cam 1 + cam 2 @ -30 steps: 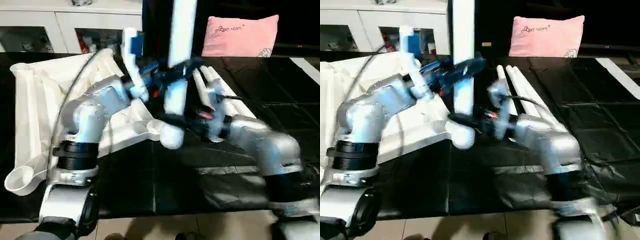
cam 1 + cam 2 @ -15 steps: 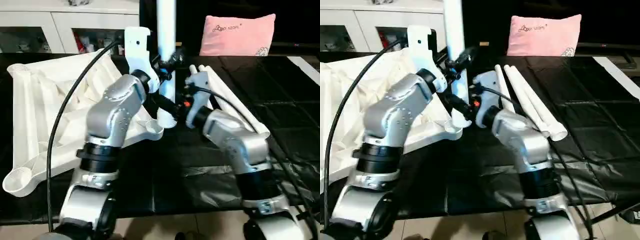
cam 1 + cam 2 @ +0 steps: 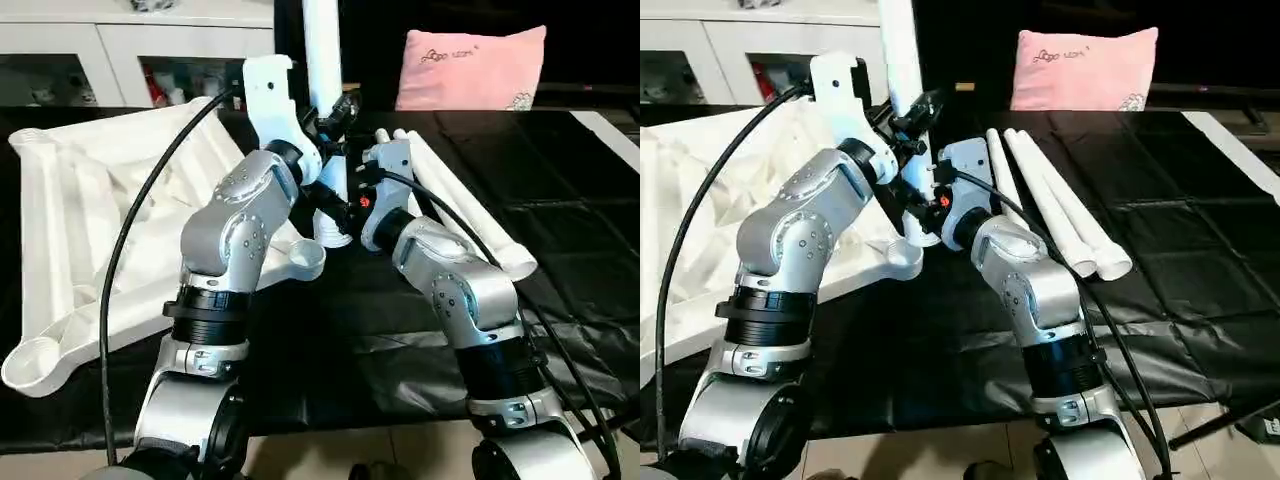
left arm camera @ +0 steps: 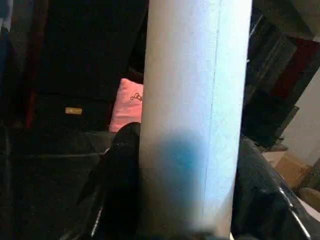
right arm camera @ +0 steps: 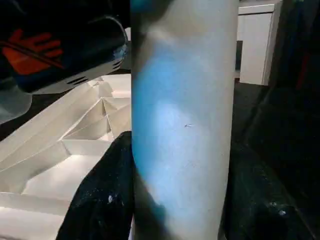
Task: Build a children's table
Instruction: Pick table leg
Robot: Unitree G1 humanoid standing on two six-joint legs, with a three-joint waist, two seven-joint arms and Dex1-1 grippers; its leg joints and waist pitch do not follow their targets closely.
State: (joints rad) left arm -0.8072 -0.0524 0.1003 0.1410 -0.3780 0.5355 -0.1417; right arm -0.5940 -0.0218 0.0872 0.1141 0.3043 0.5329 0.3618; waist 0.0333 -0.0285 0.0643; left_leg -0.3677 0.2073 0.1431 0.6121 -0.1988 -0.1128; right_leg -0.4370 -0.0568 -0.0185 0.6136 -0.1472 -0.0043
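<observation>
Both claws hold the same leg [image 3: 322,60], which stands upright. The left claw [image 3: 332,122] is closed around it higher up, and the right claw [image 3: 340,205] grips it lower, near the bottom end. In each wrist view one black finger [image 4: 117,175] presses on each side of the white tube.

The bottom end of the leg hangs free in the air to the right of the near corner socket [image 3: 305,258] of the tabletop [image 3: 70,210], which lies upside down on the black bench [image 3: 560,200]. The end is not yet inside the socket.

To do this step well, I think both claws must bring the leg straight over the socket and push down together, not sideways. Three spare legs [image 3: 470,215] lie just beside the right arm.
</observation>
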